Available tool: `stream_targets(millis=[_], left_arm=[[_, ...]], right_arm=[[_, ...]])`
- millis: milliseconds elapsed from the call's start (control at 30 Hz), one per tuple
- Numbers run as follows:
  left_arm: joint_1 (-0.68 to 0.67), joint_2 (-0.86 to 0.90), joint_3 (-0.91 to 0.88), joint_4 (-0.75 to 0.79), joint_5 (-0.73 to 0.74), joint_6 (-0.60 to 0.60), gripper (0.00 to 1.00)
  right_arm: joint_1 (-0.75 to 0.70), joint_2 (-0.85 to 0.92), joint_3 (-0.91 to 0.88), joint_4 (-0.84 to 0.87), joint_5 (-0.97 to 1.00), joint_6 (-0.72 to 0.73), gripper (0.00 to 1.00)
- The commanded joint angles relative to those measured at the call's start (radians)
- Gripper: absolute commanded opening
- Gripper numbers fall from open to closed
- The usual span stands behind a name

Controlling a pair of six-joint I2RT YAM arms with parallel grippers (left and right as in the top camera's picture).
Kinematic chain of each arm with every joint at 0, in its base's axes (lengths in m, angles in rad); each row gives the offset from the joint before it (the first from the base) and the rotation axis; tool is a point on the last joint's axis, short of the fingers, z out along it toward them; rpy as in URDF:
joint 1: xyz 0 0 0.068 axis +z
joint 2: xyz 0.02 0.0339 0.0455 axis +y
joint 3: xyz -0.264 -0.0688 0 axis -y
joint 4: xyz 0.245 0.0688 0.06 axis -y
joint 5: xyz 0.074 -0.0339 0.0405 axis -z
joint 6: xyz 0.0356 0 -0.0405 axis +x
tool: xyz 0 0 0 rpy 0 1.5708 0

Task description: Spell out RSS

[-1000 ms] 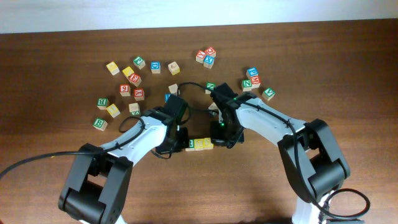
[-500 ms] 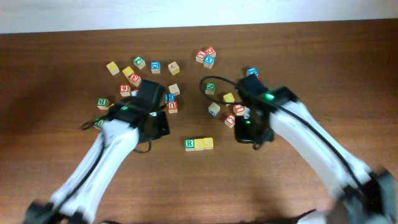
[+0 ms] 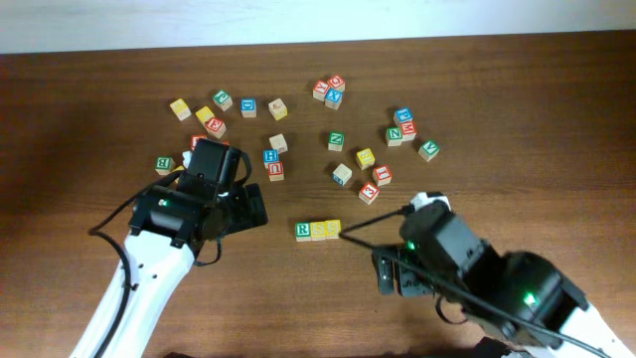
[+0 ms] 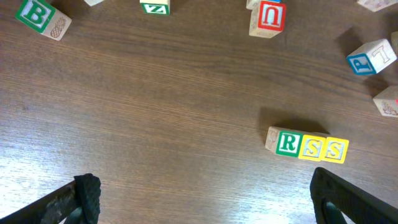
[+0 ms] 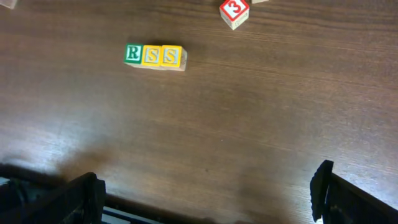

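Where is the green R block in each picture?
Overhead: the R block sits just below the middle, at the left end of a three-block row.
Left wrist: the R block is right of centre, a bit below the middle.
Right wrist: the R block is at the upper left.
Shared landmark: the yellow S block touches its right side in every view.

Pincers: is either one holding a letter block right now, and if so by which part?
Nothing is held. The left pincer and the right pincer are both open and empty, apart from the RSS row.
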Motion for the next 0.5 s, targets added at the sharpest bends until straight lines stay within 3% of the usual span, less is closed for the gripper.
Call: stream_targets(millis=[0,467], left_arm=[[0.003,-0.005,0.007,-0.002,-0.018,0.005,0.99],[0.003,-0.005,0.007,-0.002,-0.018,0.005,0.99]], right_arm=[[0.016,-0.014,-0.008,0.004,0.064,0.046,0.98],[0.016,0.124,-0.009,-0.006,0.064,0.045,0.98]])
